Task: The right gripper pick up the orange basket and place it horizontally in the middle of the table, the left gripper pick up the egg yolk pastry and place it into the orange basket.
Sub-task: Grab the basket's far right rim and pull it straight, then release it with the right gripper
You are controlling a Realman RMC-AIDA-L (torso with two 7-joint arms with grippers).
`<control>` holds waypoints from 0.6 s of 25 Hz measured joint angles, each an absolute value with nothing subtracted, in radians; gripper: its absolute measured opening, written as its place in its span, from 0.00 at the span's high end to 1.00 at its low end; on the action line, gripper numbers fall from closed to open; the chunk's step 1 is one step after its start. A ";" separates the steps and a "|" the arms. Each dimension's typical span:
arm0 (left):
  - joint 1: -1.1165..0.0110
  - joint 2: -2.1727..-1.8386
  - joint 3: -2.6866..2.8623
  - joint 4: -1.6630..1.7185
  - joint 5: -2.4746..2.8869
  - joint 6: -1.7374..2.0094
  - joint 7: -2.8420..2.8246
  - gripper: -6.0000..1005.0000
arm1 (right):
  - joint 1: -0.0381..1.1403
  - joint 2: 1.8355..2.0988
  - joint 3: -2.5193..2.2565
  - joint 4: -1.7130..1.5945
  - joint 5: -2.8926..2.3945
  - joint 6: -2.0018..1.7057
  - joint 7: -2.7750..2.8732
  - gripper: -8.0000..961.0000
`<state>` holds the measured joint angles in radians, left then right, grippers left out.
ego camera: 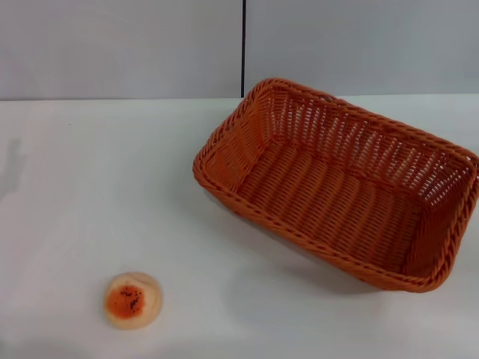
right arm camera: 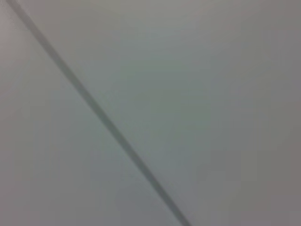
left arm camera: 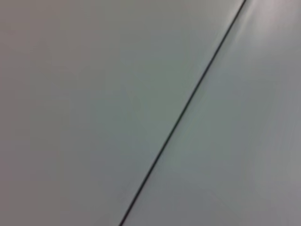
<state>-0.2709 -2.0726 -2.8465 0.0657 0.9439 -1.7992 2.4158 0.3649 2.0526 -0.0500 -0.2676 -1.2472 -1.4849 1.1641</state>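
The orange basket (ego camera: 340, 187) lies on the white table (ego camera: 112, 172) at the right, turned at a slant, its far corner near the back edge and its right end reaching the picture's edge. It holds nothing. The egg yolk pastry (ego camera: 132, 300) sits alone near the front left of the table, a pale round bun with an orange, dark-speckled top. Neither gripper shows in the head view. Both wrist views show only a plain grey surface crossed by a dark line.
A grey wall (ego camera: 120, 45) with a dark vertical seam (ego camera: 243, 45) rises behind the table's back edge. Open tabletop lies between the pastry and the basket.
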 joint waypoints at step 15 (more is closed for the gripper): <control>-0.273 -2.065 -2.777 0.040 0.953 -1.778 2.360 0.18 | 0.307 1.977 -0.441 -0.463 -1.287 -1.549 1.315 0.52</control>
<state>-0.2733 -2.0648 -2.7774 0.0402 0.9527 -1.7783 2.3601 0.3068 1.9769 -0.4411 -0.4626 -1.2871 -1.5493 1.3148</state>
